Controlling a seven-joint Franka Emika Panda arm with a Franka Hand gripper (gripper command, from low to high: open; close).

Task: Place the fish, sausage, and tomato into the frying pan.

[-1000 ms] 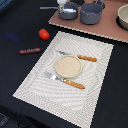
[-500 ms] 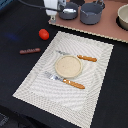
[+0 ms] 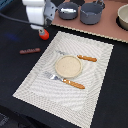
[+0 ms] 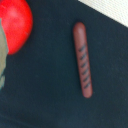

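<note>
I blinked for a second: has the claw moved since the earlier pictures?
Yes. The claw was by the pots at the top edge of the view; now it hangs over the tomato, beyond the placemat.

The claw (image 3: 42,29) hides the upper half of the tomato (image 3: 44,35) in the exterior view — its jaws are too blurred to read; the wrist view's edge crops the tomato at 10 o'clock.
</note>
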